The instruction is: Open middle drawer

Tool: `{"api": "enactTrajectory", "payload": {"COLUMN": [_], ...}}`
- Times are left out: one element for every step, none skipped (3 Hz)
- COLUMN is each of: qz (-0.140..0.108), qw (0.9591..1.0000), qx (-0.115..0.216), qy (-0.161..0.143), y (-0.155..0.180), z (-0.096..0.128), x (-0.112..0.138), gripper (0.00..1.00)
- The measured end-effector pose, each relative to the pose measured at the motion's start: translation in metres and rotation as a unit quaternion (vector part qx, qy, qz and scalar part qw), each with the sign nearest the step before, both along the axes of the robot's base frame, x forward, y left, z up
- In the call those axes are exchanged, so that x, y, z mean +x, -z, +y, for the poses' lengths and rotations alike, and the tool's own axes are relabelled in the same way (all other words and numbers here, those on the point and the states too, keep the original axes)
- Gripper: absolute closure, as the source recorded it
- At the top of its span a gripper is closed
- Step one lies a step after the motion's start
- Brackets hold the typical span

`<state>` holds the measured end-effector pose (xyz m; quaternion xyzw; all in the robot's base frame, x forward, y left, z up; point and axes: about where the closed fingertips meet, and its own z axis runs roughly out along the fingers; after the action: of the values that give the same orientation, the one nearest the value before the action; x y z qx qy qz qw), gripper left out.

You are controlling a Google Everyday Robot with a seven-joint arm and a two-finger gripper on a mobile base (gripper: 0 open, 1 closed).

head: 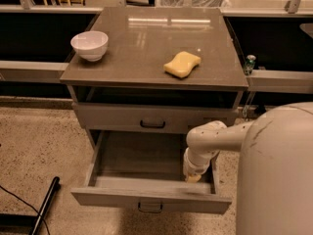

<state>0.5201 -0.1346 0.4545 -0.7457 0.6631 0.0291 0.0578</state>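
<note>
The middle drawer is a wide grey drawer with a small dark handle at its centre. It stands pulled well out of the cabinet, and its inside shows bare. My gripper hangs from the white arm at the right. It points down inside the drawer's front right corner, just behind the drawer front. The drawer above is shut, with a dark handle at its centre.
A white bowl stands on the cabinet top at the left and a yellow sponge at the right. A dark rod lies on the speckled floor at the left. My white body fills the lower right.
</note>
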Motion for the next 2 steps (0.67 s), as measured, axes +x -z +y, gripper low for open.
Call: {"api": "enactTrajectory", "payload": {"qz": [0.018, 0.037], "qw": [0.9996, 0.9986], "qx": [-0.009, 0.005], "qy": [0.02, 0.037], "y": [0.018, 0.038], "z": [-0.014, -0.021], "x": [0.004, -0.004], "gripper": [0.68, 0.62]}}
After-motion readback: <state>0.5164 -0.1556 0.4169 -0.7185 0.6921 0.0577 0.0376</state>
